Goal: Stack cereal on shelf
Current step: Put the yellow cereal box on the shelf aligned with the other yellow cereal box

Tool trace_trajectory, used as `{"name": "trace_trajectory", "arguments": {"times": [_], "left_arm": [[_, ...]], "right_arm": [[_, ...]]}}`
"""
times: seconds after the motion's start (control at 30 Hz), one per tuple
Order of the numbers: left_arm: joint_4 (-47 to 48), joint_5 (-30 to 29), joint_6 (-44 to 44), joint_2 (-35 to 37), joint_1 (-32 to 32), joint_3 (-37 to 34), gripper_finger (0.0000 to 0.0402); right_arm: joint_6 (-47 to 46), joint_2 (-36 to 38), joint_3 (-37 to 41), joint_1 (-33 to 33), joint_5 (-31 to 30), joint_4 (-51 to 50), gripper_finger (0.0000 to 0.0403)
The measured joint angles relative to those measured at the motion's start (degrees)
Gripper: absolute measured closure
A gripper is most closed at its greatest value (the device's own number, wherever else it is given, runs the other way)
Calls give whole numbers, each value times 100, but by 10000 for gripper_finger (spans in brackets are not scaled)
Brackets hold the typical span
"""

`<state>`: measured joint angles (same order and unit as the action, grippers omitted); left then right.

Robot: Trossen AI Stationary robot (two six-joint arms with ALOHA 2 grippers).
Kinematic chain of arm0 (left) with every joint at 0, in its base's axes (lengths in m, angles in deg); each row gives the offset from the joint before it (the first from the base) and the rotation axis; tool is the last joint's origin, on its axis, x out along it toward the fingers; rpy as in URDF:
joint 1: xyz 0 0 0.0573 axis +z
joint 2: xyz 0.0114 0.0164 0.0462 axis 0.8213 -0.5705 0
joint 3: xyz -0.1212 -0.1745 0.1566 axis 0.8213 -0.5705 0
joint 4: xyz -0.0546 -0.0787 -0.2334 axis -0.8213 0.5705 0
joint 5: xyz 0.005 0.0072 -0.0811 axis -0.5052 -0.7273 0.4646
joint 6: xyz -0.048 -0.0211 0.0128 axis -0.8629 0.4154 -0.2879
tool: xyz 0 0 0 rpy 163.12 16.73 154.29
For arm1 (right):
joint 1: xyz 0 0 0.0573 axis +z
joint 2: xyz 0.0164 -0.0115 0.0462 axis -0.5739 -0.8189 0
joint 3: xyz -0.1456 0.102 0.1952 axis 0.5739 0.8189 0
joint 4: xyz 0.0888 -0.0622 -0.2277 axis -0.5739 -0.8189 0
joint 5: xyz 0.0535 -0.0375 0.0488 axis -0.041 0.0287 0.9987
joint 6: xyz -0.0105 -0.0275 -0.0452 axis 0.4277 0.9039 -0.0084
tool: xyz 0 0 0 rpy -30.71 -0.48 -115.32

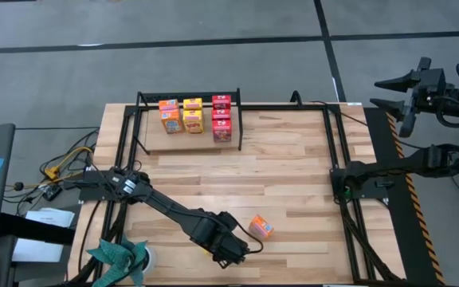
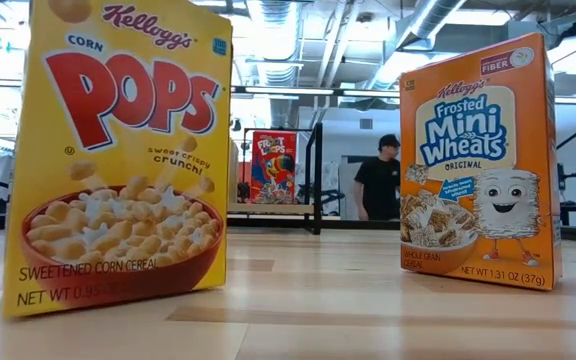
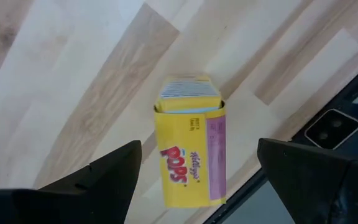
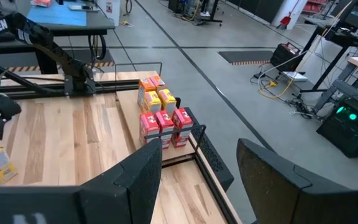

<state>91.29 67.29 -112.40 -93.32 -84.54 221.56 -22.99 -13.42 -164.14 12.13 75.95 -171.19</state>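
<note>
Left wrist view: yellow cereal box stands between the released left pincer's fingers.

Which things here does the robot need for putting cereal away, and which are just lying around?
For the job:
- yellow cereal box between the open left gripper
- orange cereal box on the table
- shelf with boxes already on it

Just lying about:
- teal cloth
- cables
</note>
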Motion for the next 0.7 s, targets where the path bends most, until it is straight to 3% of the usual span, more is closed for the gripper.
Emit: {"name": "trace_trajectory", "arguments": {"times": [0.7], "left_arm": [[74, -157, 81, 16, -94, 2, 135]], "right_arm": [[-2, 0, 0, 0, 0, 0, 171]]}}
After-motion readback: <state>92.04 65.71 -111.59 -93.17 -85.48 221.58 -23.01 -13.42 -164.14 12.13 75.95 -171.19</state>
